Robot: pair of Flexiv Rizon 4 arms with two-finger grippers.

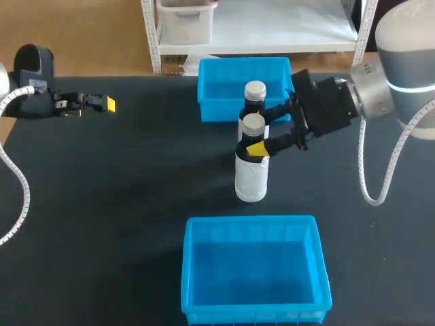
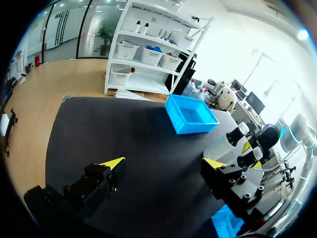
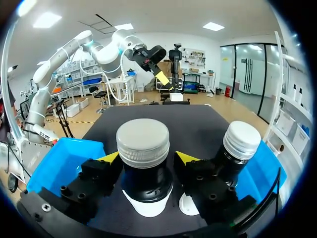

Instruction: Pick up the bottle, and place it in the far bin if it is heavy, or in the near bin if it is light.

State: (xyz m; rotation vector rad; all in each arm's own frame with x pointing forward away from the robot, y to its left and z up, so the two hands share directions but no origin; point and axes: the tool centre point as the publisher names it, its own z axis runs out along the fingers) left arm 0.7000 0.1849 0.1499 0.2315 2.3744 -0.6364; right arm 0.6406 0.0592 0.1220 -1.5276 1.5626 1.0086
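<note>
Bin walls come first: the near bin (image 1: 255, 314), a blue tub, lies closest to the robot with its mouth open. Just beyond it the bottle (image 1: 251, 176) stands upright on the table (image 1: 136, 204), with a white body, a dark neck and a pale cap.

The right pincer (image 1: 262, 134) comes in from the side and is closing around that neck under the cap. In the wrist view, one finger stands on each side of the neck, with a gap still to close. I judge the step in hand to be the grasp; next comes the lift that tells heavy from light. It should go straight up and slowly, with the grip kept level. Held this high, the body could swing if the arm jerks.

The second bottle (image 1: 255, 95) stands just behind the far finger, so any drift backward risks knocking it over. It also stands between the first bottle and the far bin (image 1: 217, 112). A trip to the far bin would need height enough to pass over its cap, or a path around it. The near bin has no such obstacle in front of it.

Off to the far left, the left pincer (image 1: 103, 104) hangs with its fingers spread wide, holding nothing, well apart from everything.

The table is dark and matte, and bare between the bins apart from the two bottles. That leaves room to the sides but little behind the grasp.
</note>
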